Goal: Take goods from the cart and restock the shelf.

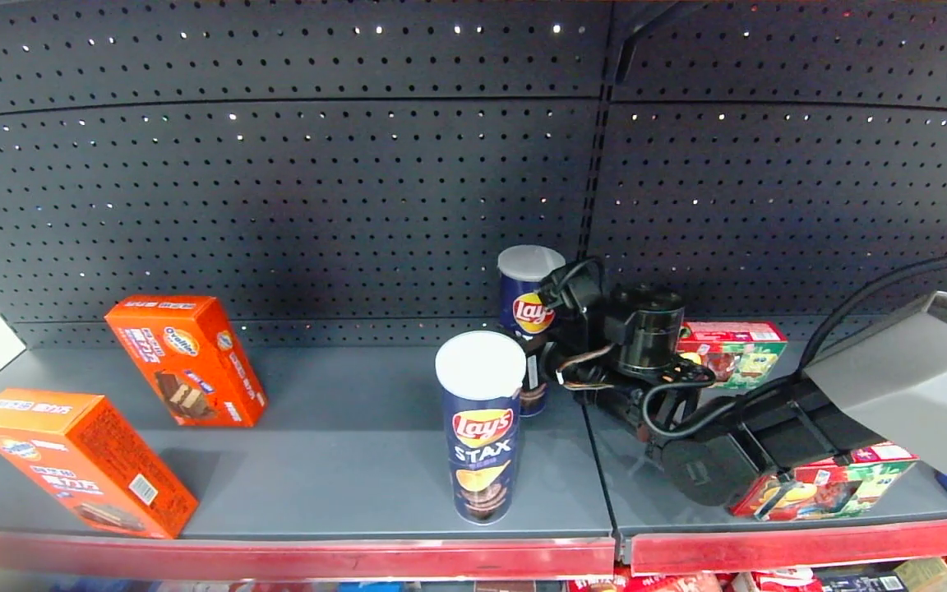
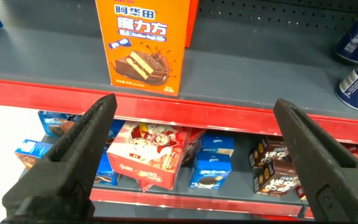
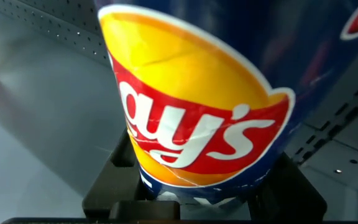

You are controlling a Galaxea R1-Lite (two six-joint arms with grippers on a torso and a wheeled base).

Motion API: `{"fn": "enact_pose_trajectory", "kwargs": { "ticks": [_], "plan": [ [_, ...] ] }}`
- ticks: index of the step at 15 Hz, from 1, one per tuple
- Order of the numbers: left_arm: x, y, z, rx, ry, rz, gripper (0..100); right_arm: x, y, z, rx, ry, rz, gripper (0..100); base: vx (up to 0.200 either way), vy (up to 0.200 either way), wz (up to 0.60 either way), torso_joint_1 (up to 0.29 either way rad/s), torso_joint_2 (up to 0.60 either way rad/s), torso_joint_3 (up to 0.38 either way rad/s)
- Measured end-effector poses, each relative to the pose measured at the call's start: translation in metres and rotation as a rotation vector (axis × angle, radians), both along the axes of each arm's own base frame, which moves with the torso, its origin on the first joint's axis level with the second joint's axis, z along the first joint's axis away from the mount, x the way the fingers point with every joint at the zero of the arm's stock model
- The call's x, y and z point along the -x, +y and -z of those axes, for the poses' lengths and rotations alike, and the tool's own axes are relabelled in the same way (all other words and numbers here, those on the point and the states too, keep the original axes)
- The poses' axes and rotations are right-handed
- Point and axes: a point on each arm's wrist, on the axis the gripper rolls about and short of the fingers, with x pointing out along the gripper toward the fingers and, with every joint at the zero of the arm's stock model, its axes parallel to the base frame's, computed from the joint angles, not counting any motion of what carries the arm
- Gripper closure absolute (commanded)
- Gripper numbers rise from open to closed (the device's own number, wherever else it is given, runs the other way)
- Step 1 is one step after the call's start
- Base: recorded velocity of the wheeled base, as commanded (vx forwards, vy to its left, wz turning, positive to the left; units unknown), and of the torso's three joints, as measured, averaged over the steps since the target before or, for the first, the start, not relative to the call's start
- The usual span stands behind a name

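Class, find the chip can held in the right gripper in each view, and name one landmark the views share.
Head view: chip can upright at the back of the grey shelf, mid-picture.
Left wrist view: probably the blue tube at the upper right edge.
Right wrist view: close up, centre, between the right gripper's fingers.
Shared landmark: the grey shelf.
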Motion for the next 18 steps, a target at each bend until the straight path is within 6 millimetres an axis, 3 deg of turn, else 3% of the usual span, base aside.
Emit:
{"fn": "enact_pose_trajectory", "kwargs": {
  "ticks": [6, 7, 14, 18],
  "plan": [
    [0.000, 0.000, 0.000, 0.002, 0.000, -0.002, 0, 0.000, 0.007, 0.005, 0.002, 0.002, -0.014, 100, 0.000, 0.000, 0.00, 0.000, 0.00, 0.000],
    [0.000, 0.000, 0.000, 0.002, 0.000, -0.001, 0, 0.000, 0.007, 0.005, 0.001, 0.002, -0.013, 0, 0.000, 0.000, 0.00, 0.000, 0.00, 0.000],
    [0.000, 0.000, 0.000, 0.001, 0.001, 0.000, 0, 0.004, 0.005, 0.009, 0.001, 0.001, -0.002, 0, 0.000, 0.000, 0.00, 0.000, 0.00, 0.000],
    [0.000, 0.000, 0.000, 0.002, 0.001, 0.000, 0, 0.021, -0.008, 0.011, 0.032, 0.038, 0.017, 0, 0.000, 0.000, 0.00, 0.000, 0.00, 0.000]
  ]
}}
